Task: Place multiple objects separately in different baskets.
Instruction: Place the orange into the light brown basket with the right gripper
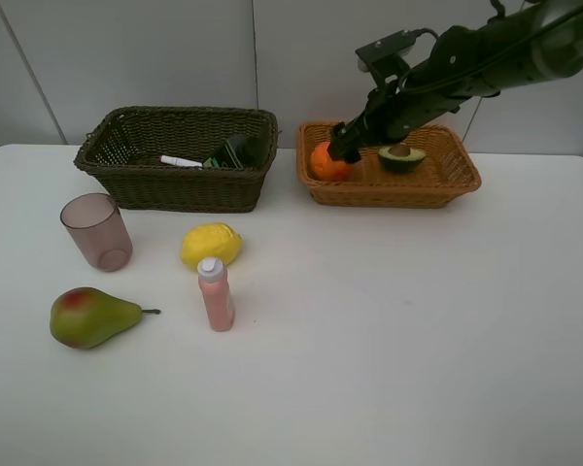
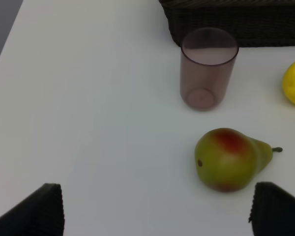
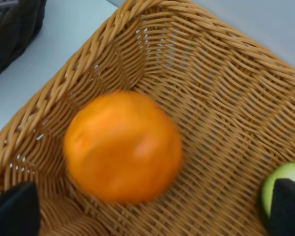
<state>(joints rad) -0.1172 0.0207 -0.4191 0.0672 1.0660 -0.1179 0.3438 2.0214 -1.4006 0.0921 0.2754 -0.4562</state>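
Observation:
My right gripper point(image 1: 342, 151) hangs open over the left end of the orange-tan basket point(image 1: 389, 189). In the right wrist view its fingertips point(image 3: 14, 209) stand wide apart, and the orange point(image 3: 123, 146) lies blurred between and beyond them on the basket's weave point(image 3: 211, 73). The orange point(image 1: 325, 162) and the avocado half point(image 1: 401, 157) are both in that basket. The dark brown basket point(image 1: 175, 184) holds a white marker point(image 1: 181, 161) and a dark pump bottle point(image 1: 238, 150). On the table stand the pinkish cup point(image 1: 97, 231), lemon point(image 1: 211, 245), pink bottle point(image 1: 216, 294) and pear point(image 1: 89, 317). My left gripper point(image 2: 160, 211) is open, high above the table.
Both baskets stand along the table's far edge, side by side, in front of a white wall. The cup point(image 2: 208, 66) stands upright just in front of the dark basket point(image 2: 236, 22). White tabletop point(image 1: 418, 330) stretches to the right of the pink bottle.

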